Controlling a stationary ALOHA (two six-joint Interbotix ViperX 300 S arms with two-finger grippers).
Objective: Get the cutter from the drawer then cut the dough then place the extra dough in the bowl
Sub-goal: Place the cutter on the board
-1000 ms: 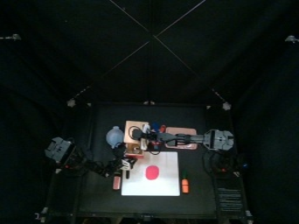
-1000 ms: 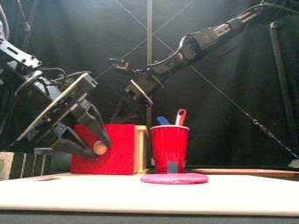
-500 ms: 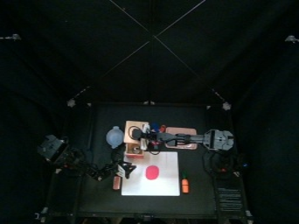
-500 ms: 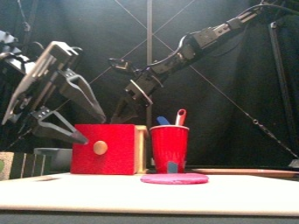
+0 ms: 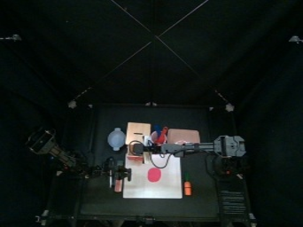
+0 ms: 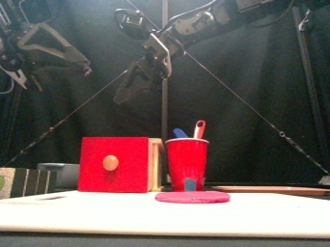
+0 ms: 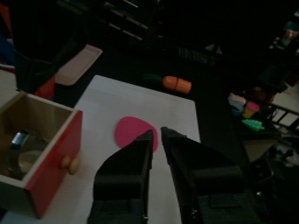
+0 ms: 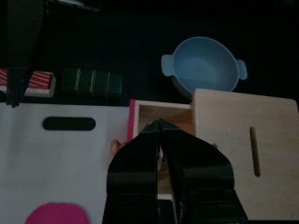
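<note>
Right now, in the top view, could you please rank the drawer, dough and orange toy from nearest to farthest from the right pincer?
1. The drawer, beneath the right pincer.
2. The dough, mid white board.
3. The orange toy, front right.

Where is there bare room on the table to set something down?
The white cutting board is bare around the dough, widest toward the orange toy. Crowded along the back: bowl, wooden box with open drawer, red cup, pink tray.
</note>
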